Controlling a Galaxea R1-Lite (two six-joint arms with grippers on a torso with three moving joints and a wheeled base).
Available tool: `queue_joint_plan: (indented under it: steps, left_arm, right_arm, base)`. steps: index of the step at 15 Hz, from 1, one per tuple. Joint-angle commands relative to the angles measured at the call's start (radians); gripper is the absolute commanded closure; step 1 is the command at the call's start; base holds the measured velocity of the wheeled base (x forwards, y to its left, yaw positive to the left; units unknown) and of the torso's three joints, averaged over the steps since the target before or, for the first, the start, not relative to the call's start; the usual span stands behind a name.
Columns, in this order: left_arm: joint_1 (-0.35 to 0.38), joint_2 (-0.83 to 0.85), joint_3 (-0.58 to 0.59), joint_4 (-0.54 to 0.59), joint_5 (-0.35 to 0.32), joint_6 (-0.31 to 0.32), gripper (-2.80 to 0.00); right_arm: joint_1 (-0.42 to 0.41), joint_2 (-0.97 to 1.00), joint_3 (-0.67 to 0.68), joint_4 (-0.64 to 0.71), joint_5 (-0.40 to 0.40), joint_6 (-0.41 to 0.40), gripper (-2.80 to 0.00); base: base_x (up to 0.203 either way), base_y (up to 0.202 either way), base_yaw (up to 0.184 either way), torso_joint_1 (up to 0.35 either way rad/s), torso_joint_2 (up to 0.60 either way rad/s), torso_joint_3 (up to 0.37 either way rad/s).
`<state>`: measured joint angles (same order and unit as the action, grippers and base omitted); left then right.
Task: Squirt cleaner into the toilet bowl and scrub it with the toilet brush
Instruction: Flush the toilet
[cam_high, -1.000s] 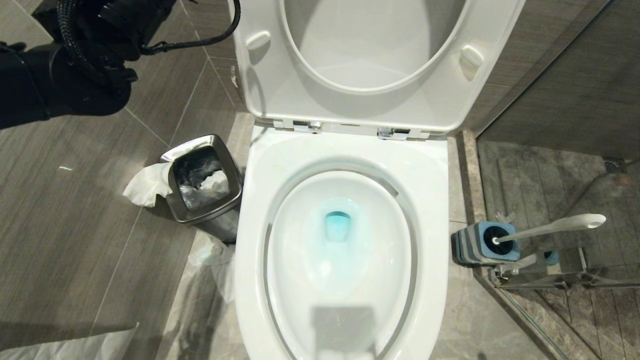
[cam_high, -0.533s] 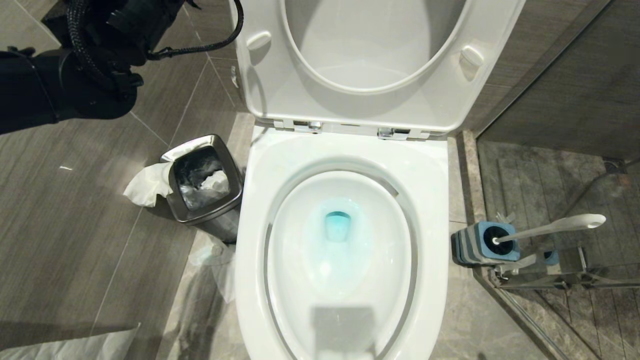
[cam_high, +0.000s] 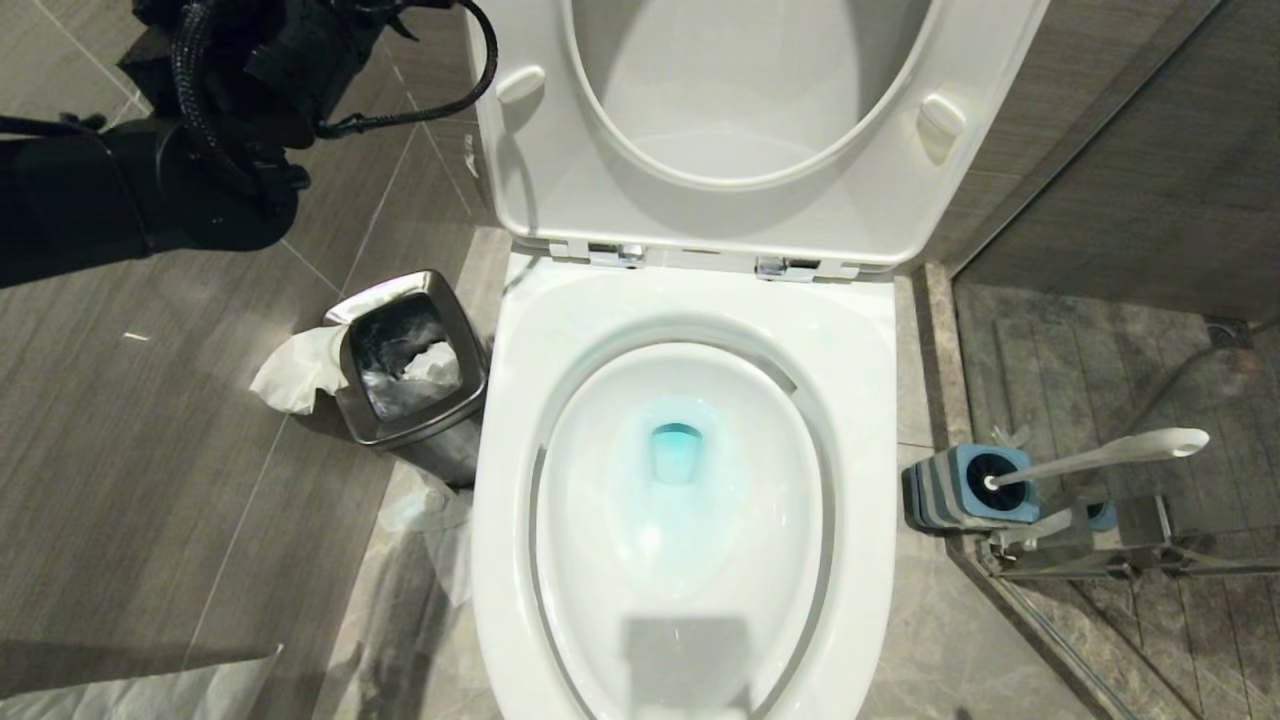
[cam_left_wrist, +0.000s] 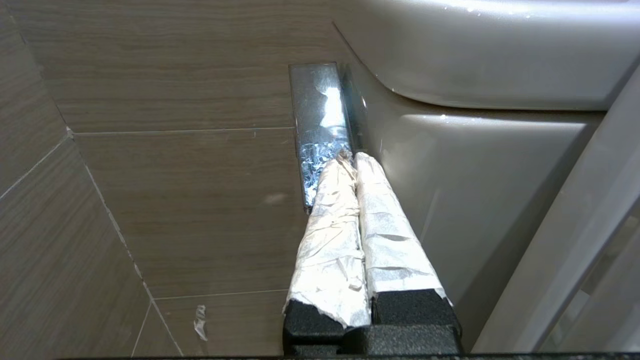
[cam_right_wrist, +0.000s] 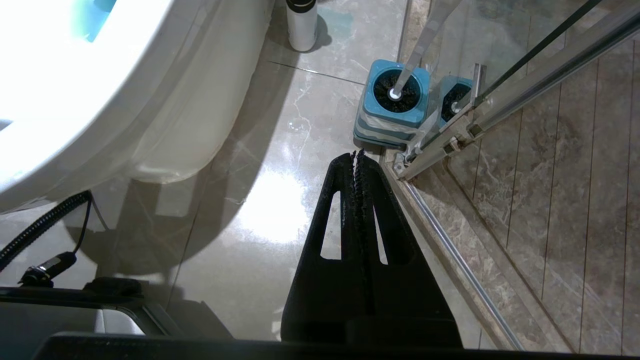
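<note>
Grey floor tiles (cam_high: 130, 470) are surrounding us. We are seeing one toilet bowl (cam_high: 690, 310), its seat and lid raised, blue water pooling inside. One toilet brush (cam_high: 1100, 455) is standing in its blue-topped holder (cam_high: 945, 490) by the glass shower door (cam_right_wrist: 525, 60), close ahead of our right tool (cam_right_wrist: 356, 159), whose fingers are pressed together. Our left tool (cam_left_wrist: 348, 159), also pressed shut and gripping nothing, is pointing beside the toilet's outer wall. One steel waste bin (cam_high: 410, 365) is crowding the bowl's left edge.
</note>
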<state>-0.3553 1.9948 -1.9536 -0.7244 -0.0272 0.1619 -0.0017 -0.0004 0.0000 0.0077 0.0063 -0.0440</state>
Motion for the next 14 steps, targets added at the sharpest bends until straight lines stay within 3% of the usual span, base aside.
queue_joint_plan:
  steps: [1,14]
  left_arm:
    - [0.003,0.027,0.001,0.003,0.0,-0.001,0.0]
    - [0.009,0.05,0.001,-0.001,0.0,-0.007,0.0]
  right_arm:
    - [0.0,-0.001,0.002,0.0,0.0,0.0,0.0]
    - [0.0,-0.001,0.0,0.0,0.0,0.0,0.0]
  base:
    - [0.0,0.0,0.0,0.0,0.0,0.0]
    - [0.0,0.0,0.0,0.0,0.0,0.0]
